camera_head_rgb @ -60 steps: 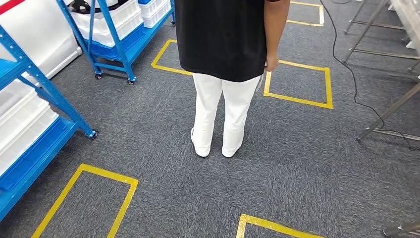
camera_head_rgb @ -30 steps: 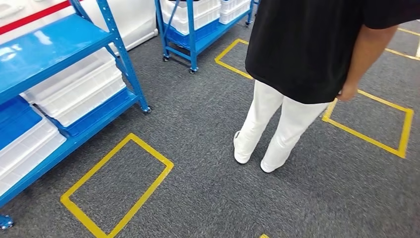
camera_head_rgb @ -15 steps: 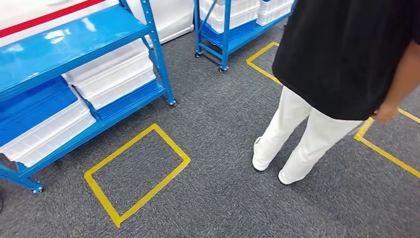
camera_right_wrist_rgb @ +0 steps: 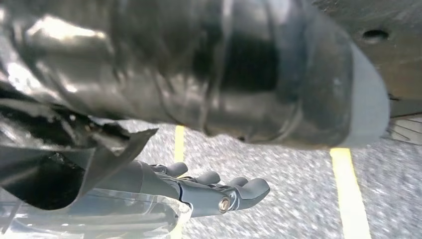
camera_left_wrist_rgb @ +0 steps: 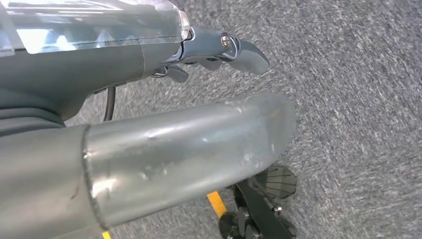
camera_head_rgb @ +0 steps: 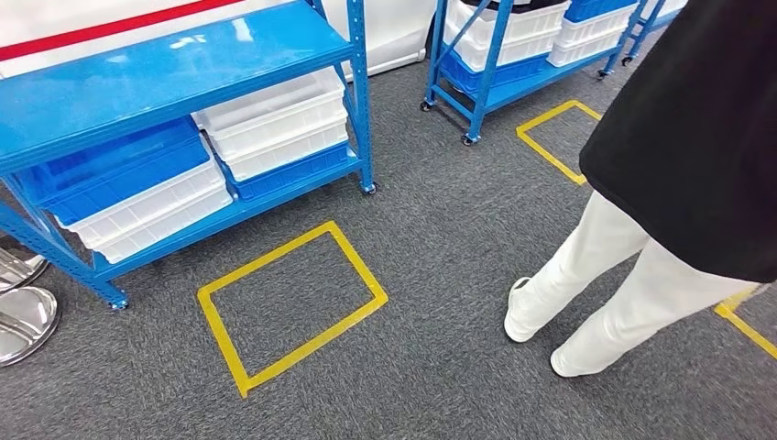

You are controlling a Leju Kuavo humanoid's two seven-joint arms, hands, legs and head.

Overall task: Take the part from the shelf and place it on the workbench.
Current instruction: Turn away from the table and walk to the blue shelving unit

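Note:
A blue shelf (camera_head_rgb: 174, 64) stands at the upper left of the head view, with white bins (camera_head_rgb: 275, 119) and a blue bin (camera_head_rgb: 119, 170) on its lower level. I cannot make out a part on it. My left hand (camera_left_wrist_rgb: 124, 64) hangs over the grey carpet, fingers (camera_left_wrist_rgb: 244, 52) stretched out, holding nothing. My right hand (camera_right_wrist_rgb: 199, 189) also hangs over the carpet, its fingers apart and empty.
A person (camera_head_rgb: 641, 257) in white trousers and a black top stands close at the right. A yellow tape rectangle (camera_head_rgb: 291, 302) marks the carpet before the shelf. A second blue shelf (camera_head_rgb: 499, 55) with white bins stands behind. Round metal bases (camera_head_rgb: 23, 321) lie at the left edge.
The camera has swung left: the near shelf has slid toward the middle of the picture and the person has shifted to the right edge.

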